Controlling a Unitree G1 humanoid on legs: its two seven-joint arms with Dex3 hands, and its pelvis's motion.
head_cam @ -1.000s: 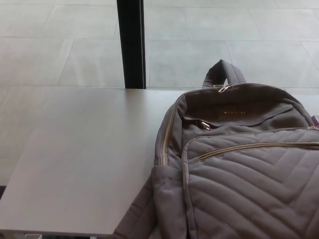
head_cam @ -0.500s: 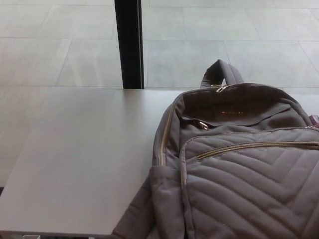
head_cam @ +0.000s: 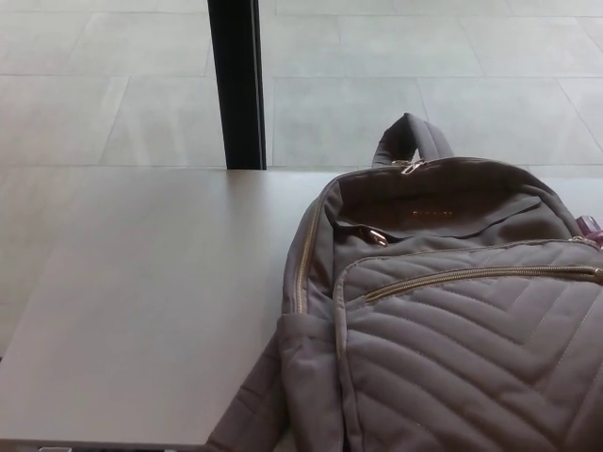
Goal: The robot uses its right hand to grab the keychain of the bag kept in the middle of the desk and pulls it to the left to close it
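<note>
Pale desk (head_cam: 141,301) w/ grey tiled floor (head_cam: 424,75) and black post (head_cam: 236,83) beyond.

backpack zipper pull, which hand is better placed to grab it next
Right. Neither hand is in view, but the backpack sits on the right side of the desk, and the gold zipper pull by its handle lies right of centre, so the right hand would likely reach it without crossing over.

A grey quilted backpack (head_cam: 443,311) lies unzipped on the desk (head_cam: 160,301).
</note>
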